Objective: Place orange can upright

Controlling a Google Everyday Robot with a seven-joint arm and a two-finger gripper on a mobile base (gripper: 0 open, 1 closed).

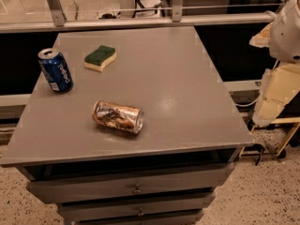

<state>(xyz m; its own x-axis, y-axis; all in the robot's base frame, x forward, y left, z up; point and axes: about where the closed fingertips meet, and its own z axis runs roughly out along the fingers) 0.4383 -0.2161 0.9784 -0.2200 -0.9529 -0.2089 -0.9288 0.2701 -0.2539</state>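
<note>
The orange can (117,117) lies on its side on the table (187,74), well left of the claw (273,101), which hangs off the table's right edge, wide open.

I had a single camera to work from. It sat high and looked steeply down and forward onto the bench (187,102) from the side with the drawers (136,187). The top filled most of the frame, and its near edge ran low across it. The camera was close enough that the bench's front left corner nearly met the frame's left edge, while the far edge lay near the top with a rail (140,22) just beyond. The view took in a strip of floor (262,196) on the right. The arm (288,27) showed at the right edge, and the hand (271,108) hung there, off the bench's right side.
</note>
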